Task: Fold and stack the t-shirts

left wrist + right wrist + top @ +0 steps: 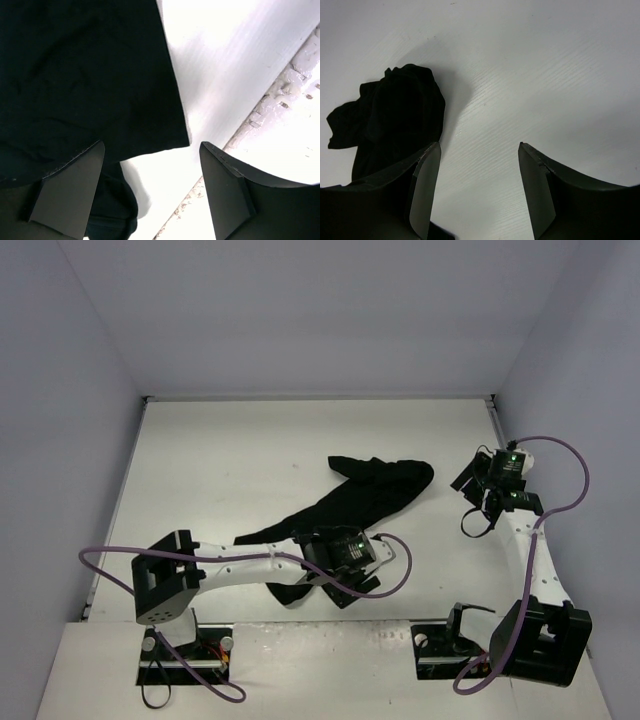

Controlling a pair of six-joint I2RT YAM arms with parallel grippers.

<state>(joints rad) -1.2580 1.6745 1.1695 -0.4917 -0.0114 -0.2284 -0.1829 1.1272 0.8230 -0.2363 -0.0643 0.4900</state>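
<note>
T-shirt (380,485) plain black — table (220,460) white, walls (300,320) pale grey-lilac, cable (585,475) purple, L arm (240,563) white.

Bright, even overhead light; soft shadows, sharp focus, slight glare.

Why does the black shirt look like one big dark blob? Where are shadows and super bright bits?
Top view: the t-shirt is so dark against the bright table that its folds barely show. Left wrist view: close up, faint creases appear, and the table's textured edge strip washes out white. Right wrist view: the t-shirt throws a soft grey shadow to its right.
</note>
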